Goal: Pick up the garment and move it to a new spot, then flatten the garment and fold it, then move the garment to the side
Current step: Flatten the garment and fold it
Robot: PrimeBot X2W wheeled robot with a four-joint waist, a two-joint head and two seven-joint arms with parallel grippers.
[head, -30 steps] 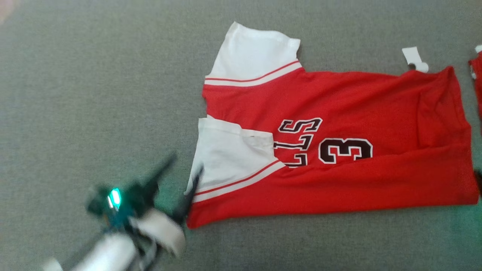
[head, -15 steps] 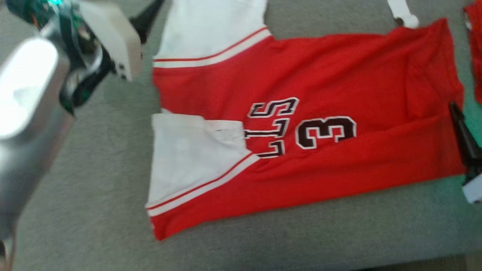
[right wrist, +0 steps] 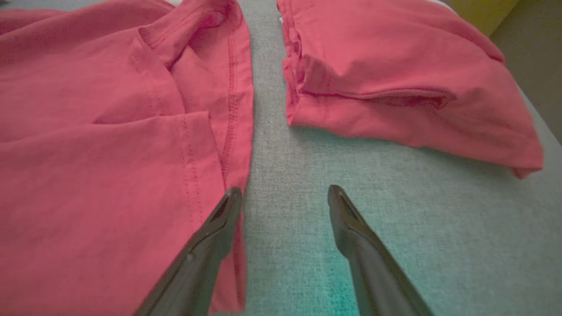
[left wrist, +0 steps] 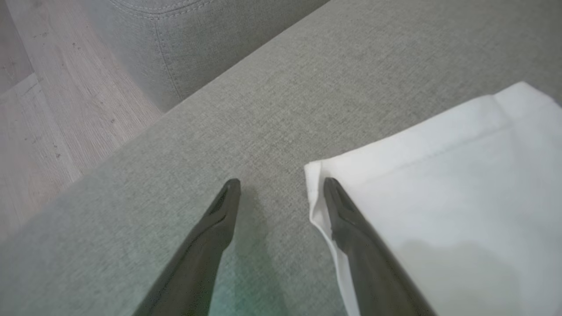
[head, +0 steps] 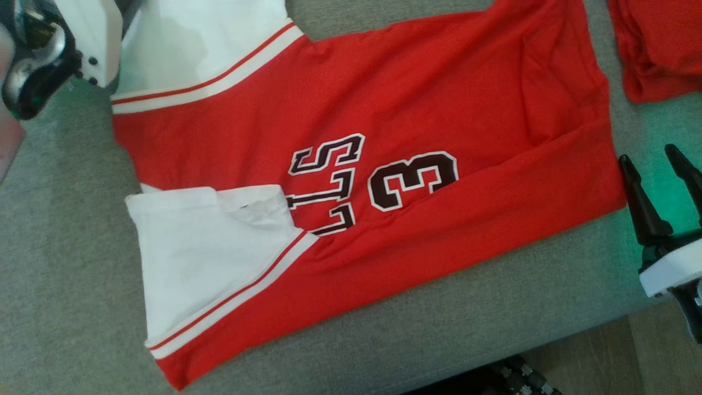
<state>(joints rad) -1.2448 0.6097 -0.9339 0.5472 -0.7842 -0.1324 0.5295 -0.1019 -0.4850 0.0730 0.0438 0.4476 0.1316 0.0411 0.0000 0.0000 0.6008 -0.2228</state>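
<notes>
Jersey (head: 439, 109) and red bundle (head: 658, 49) on grey cushion (head: 66, 263)

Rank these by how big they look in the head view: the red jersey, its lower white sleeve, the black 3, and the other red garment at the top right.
1. red jersey
2. lower white sleeve
3. other red garment, counting only what shows; the frame edge cuts it off
4. black 3

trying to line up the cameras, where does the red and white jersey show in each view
Head view: jersey spreads across the centre, white sleeves at left.
Left wrist view: its white sleeve corner at right, beside the left gripper's finger.
Right wrist view: its red hem at left.
Shared landmark: the grey cushion beneath it.
</notes>
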